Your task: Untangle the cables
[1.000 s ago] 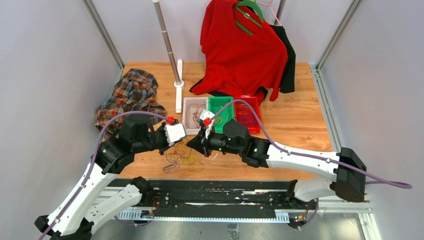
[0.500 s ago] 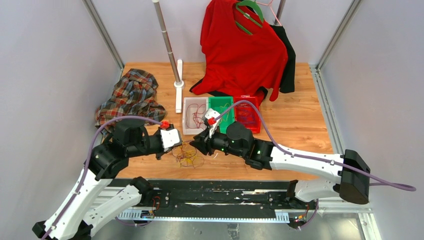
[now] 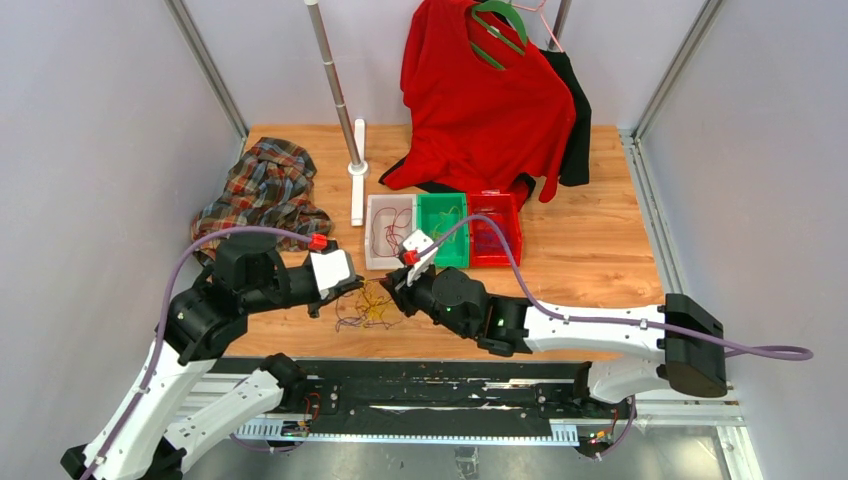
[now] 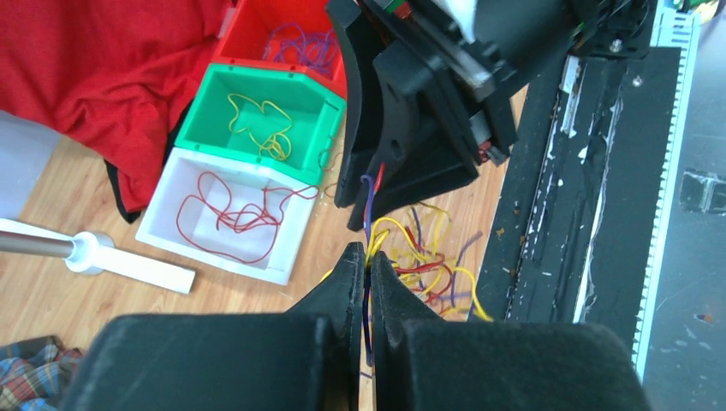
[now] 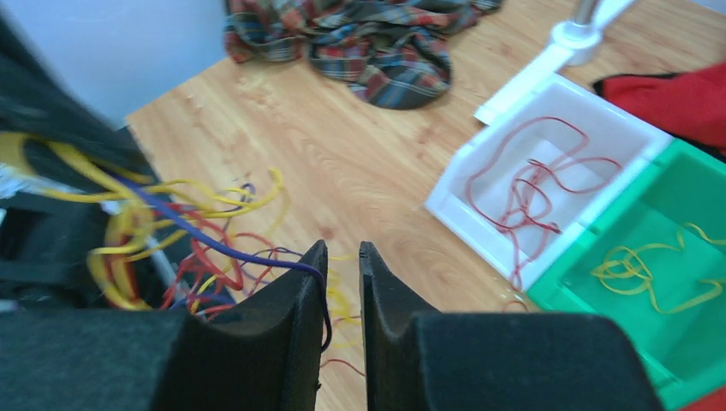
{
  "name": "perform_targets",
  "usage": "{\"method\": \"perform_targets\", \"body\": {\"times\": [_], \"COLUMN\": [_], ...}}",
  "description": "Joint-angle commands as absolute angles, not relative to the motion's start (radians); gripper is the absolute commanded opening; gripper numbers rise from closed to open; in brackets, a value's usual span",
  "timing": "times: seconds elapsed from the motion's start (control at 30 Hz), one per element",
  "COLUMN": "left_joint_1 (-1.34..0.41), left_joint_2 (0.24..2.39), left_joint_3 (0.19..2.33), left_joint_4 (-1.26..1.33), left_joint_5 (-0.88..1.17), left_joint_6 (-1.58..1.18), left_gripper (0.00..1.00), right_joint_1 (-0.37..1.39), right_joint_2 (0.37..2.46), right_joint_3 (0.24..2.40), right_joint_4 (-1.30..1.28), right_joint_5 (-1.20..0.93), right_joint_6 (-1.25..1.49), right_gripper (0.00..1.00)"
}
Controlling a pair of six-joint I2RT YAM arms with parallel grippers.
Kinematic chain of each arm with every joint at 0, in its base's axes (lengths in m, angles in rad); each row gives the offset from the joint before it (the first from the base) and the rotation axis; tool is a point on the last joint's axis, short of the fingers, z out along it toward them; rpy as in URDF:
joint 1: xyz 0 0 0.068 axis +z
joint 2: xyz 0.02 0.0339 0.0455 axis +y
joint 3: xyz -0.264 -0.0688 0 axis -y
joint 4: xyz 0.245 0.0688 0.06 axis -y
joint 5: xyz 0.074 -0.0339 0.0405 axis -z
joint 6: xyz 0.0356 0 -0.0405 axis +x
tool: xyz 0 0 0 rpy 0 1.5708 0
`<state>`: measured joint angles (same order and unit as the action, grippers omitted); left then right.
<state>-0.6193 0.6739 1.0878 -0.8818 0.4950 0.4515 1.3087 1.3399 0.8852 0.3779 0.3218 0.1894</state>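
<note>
— Now, where are you holding that limp, seemingly featherlight multicoloured wire clump (image 3: 368,308) on the wooden table (image 3: 600,250)?
— You're clenching your left gripper (image 4: 365,257) on yellow and purple strands (image 4: 367,205); your right gripper (image 5: 343,248) is hovering slightly parted around a purple one.

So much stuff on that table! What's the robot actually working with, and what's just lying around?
In the job: tangled cables, white bin, green bin, red bin holding sorted wires.
Lying about: plaid shirt, red garment, green hanger, metal pole.
</note>
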Motion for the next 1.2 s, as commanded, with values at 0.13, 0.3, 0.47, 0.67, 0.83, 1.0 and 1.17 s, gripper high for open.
{"method": "perform_targets", "body": {"times": [0.13,0.3,0.47,0.67,0.83,1.0,1.17], "left_joint_1": [-0.624,-0.625,-0.624,-0.624,-0.625,-0.624,-0.624], "left_joint_2": [0.66,0.658,0.638,0.609,0.641,0.683,0.67], "left_joint_3": [1.15,1.156,1.144,1.128,1.149,1.169,1.157], "left_joint_4": [-0.88,-0.902,-0.978,-1.014,-1.012,-1.005,-0.919], "left_joint_5": [0.567,0.559,0.536,0.483,0.509,0.512,0.495], "left_joint_6": [0.385,0.407,0.537,0.652,0.599,0.51,0.406], "left_gripper": [0.0,0.0,0.0,0.0,0.0,0.01,0.0], "right_joint_1": [1.319,1.318,1.29,1.247,1.248,1.259,1.31], "right_joint_2": [1.294,1.247,1.147,1.053,1.093,1.102,1.065], "right_joint_3": [0.828,0.809,0.776,0.759,0.783,0.802,0.834], "right_joint_4": [0.419,0.416,0.404,0.384,0.366,0.375,0.359], "right_joint_5": [0.582,0.64,0.698,0.652,0.485,0.377,0.43], "right_joint_6": [0.23,0.22,0.212,0.195,0.201,0.199,0.125], "right_gripper": [0.04,0.01,0.01,0.01,0.24,0.53,0.63]}}
